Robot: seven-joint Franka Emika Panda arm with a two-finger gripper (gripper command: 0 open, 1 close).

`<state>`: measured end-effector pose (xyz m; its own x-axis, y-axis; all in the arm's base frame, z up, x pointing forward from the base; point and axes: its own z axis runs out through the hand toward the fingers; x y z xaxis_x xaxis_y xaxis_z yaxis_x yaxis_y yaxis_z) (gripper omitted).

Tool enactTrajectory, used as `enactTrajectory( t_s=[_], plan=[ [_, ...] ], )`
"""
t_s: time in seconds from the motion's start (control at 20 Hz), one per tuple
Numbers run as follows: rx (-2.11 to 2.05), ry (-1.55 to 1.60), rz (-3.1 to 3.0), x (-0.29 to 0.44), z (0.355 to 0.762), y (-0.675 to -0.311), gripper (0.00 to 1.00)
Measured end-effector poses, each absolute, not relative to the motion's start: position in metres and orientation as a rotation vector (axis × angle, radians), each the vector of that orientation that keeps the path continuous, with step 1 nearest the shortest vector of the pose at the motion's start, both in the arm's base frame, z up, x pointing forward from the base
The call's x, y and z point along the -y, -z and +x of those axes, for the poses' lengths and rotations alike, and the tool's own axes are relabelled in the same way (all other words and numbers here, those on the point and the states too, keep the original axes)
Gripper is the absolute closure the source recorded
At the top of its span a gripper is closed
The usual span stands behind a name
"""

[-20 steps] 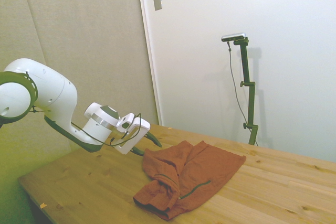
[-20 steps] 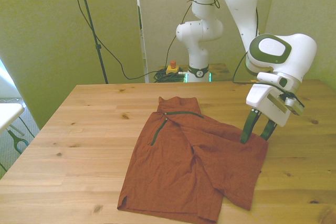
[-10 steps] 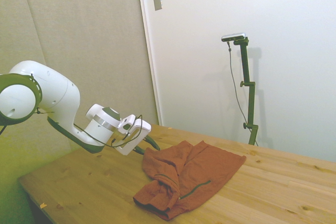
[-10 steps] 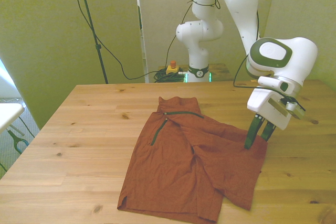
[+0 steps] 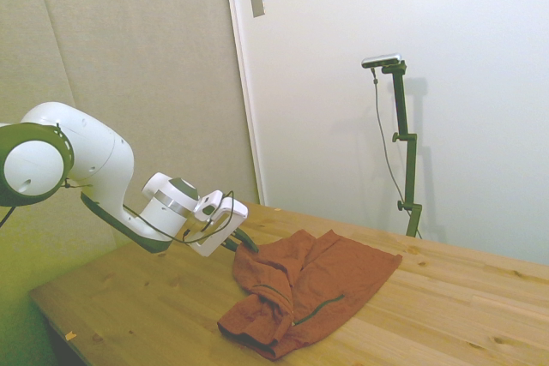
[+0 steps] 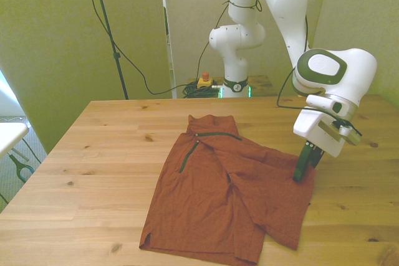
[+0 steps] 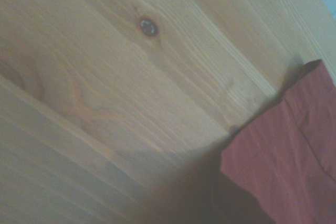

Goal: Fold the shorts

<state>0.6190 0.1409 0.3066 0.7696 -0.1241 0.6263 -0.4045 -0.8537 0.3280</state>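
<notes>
End effector [image 6: 304, 170] pinches the shorts [image 6: 227, 191] on a knotty wooden table [image 6: 100, 154] beside pale walls [image 5: 480, 83].

the shorts [image 6: 230, 197] are soft, matt, wrinkled cloth. the counter [image 6: 106, 154] is pale knotty wood with a smooth, faintly sheened finish. the arm's [image 6: 340, 73] shell looks like glossy white plastic.

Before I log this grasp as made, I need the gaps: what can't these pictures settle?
- Whether the gripper has pinched the shorts: front view, its dark fingers sit close together at the hem, too small to tell.
- The same contact, side view: the gripper overlaps the cloth edge.
- Wrist view: blurred; only a hem corner on the table, in shadow.
</notes>
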Motion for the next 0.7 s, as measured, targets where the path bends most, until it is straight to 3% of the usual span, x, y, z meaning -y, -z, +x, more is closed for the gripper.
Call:
enactTrajectory(
  t_s=[0.7],
  plan=[
    [0.419, -0.85, 2.513, -0.139, 0.6217, -0.3098, 1.0]
  ],
)
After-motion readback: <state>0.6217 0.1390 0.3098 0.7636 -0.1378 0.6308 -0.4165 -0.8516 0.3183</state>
